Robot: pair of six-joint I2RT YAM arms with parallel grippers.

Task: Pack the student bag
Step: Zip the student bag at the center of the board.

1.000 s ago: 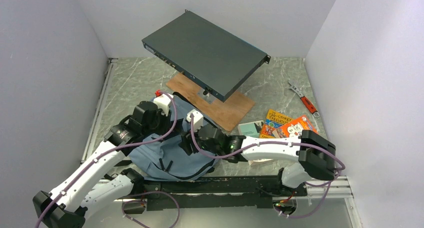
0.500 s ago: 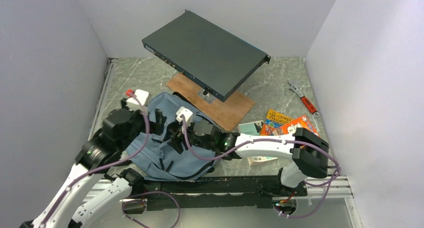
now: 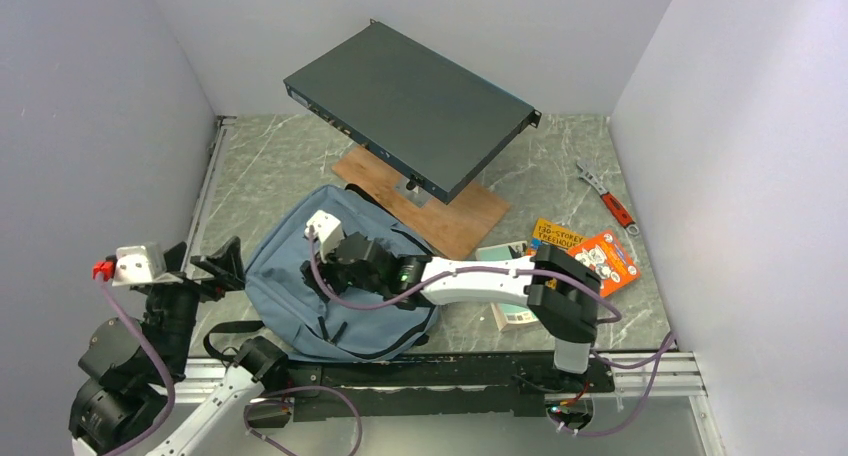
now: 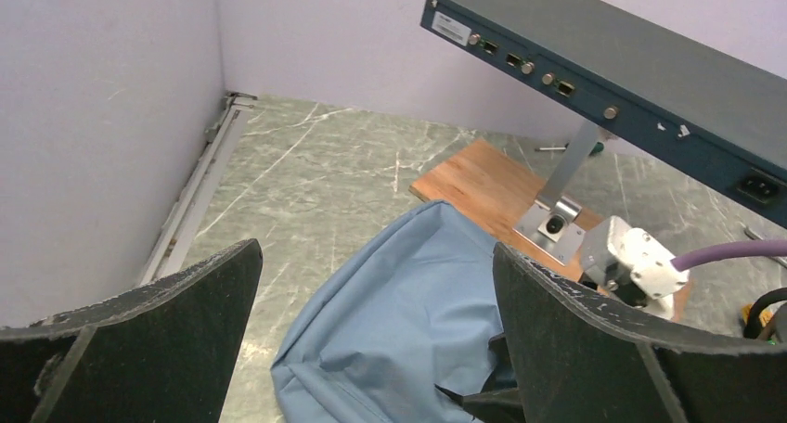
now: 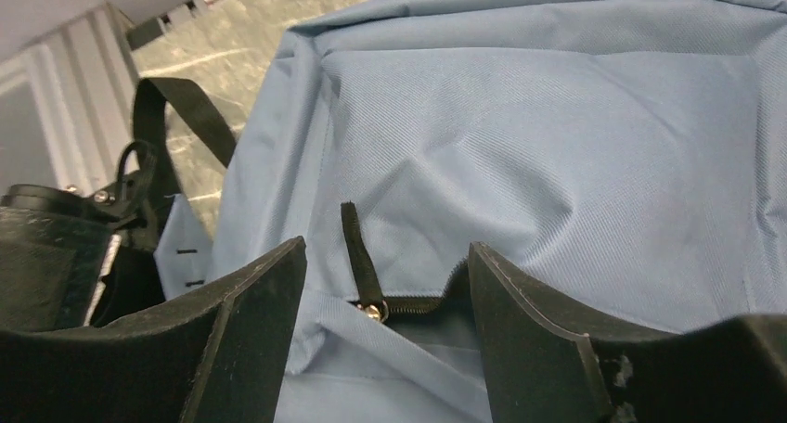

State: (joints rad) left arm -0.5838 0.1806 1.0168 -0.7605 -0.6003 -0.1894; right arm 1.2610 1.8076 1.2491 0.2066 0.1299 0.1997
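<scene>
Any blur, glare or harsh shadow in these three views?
Top external: even, diffuse light, no strong glare; the student bag sharp. Left wrist: clear throughout, the left hand a dark frame. Right wrist: bag weave and zipper pull crisp, the right hand nearly black, detail lost.

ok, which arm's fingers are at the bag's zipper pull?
The right arm's fingers: open, with the black zipper pull on the student bag between them. The left arm's fingers, also open, sit clear of the bag.

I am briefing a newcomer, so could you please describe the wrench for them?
Find the dark metal box raised on a stand at the back. Right of it, by the right wall, lies the wrench: slim, silver-headed, red-handled, unlike the flat books nearby.
</scene>
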